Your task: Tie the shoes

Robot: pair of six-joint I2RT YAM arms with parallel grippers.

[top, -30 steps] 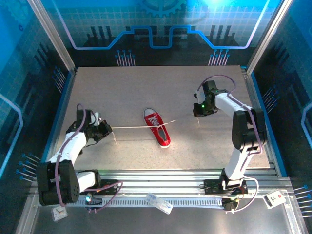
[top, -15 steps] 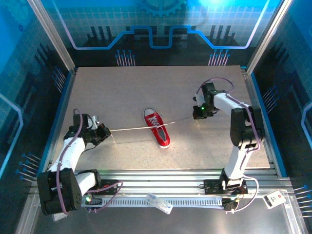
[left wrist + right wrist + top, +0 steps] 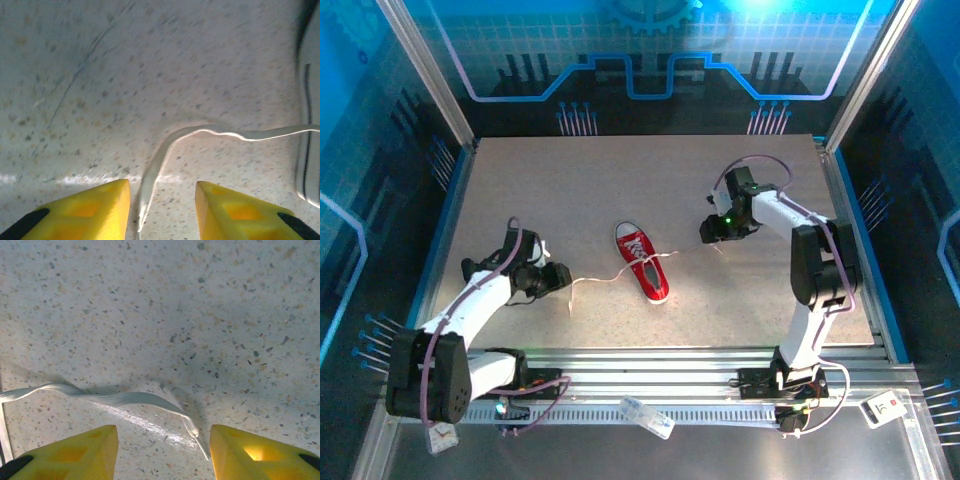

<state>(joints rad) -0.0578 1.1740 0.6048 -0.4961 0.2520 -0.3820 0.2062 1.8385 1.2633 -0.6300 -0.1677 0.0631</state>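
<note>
**Sneaker** (image 3: 642,262): one, red canvas with a white sole and toe cap. It lay flat near the middle of the table (image 3: 580,190), between the two arms, with its toe toward the far edge.

**Left lace** (image 3: 592,280): white and slack. It ran in a wavy line from the sneaker to the left gripper (image 3: 560,277). In the left wrist view its end lay on the table between the yellow fingers (image 3: 90,210), touching neither.

**Right lace** (image 3: 685,252): white and loosely curved. It reached toward the right gripper (image 3: 705,232). In the right wrist view its tip lay on the table in the gap between the fingers.

**Left gripper:** jaws apart, grasping nothing.

**Right gripper:** jaws apart, grasping nothing.

**Step in hand (judged):** the laces were drawn out to either side and no bow showed. Whether a first crossing sat at the eyelets was too small to tell.

**Next move (judged):** each lace called for a fresh grasp. That meant lowering the jaws onto a thin, flat strand lying on the table, then gathering slack for a loop without dragging the light sneaker.
</note>
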